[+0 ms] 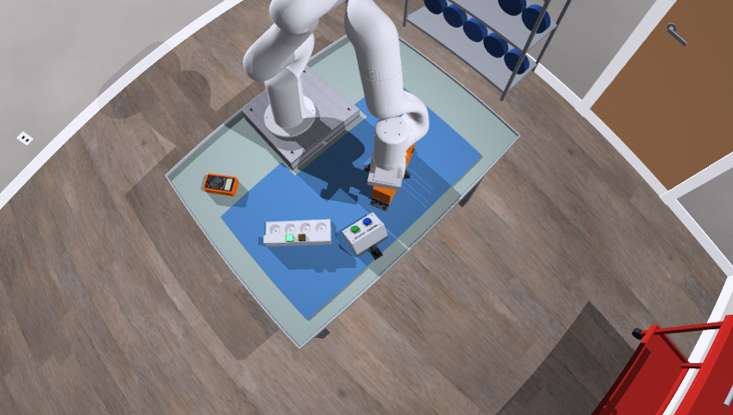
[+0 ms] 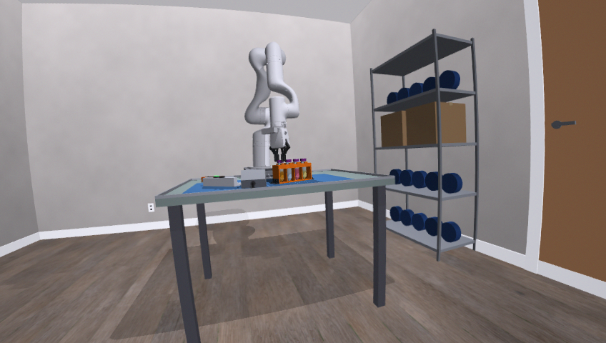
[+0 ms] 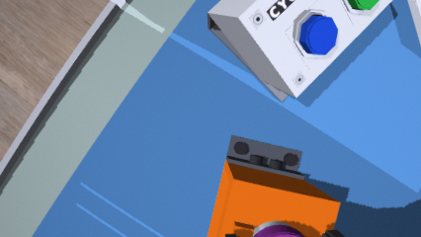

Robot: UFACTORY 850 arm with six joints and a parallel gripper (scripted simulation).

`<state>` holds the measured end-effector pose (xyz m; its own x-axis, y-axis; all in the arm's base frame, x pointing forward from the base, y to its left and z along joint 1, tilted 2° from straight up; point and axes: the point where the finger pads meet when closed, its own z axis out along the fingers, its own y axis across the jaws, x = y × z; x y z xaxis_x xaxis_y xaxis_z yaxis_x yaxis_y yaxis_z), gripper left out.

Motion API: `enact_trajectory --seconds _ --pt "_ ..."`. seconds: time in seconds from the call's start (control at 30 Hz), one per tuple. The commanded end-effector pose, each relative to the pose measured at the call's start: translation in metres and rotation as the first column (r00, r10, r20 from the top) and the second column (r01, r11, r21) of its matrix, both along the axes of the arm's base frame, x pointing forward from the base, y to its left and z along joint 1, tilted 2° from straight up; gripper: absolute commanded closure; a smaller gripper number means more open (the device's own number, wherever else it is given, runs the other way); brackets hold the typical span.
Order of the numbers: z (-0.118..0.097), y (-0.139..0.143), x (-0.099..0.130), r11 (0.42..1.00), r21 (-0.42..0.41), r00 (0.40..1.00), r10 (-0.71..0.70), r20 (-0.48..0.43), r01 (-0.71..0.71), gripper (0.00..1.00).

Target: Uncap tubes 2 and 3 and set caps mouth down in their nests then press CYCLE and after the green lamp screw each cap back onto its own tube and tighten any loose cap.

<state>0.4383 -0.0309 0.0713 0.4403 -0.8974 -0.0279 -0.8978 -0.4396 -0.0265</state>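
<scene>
Matt orange plastic rack (image 3: 267,207); glossy blue key (image 3: 318,34); wood-grain floor (image 1: 154,334).

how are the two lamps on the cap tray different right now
On the cap tray, the left lamp in the top view glows bright green, so it is lit; the right lamp is a dull dark amber-brown, so it looks unlit. The green one also shows as a glow in the exterior view; the amber one cannot be made out there. Both are small squares, side by side below the nests.

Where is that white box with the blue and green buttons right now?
In the top view, the button box sits on the blue mat near the table's edge, to the right of the white cap tray and just below the orange tube rack.
</scene>
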Motion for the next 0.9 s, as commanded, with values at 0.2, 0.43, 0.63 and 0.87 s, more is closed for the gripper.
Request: enact_trajectory --seconds 0.2,0.43,0.63,0.87 --pt "-0.003 0.0001 0.0008 1.0 0.0 1.0 0.0 0.002 0.0 0.54" --pt "-0.003 0.0 0.0008 1.0 0.0 1.0 0.0 0.002 0.0 1.0" --pt "-0.0029 0.0001 0.0008 1.0 0.0 1.0 0.0 0.001 0.0 1.0" --pt "-0.0031 0.0 0.0008 0.997 0.001 0.997 -0.08 -0.001 0.08 1.0"
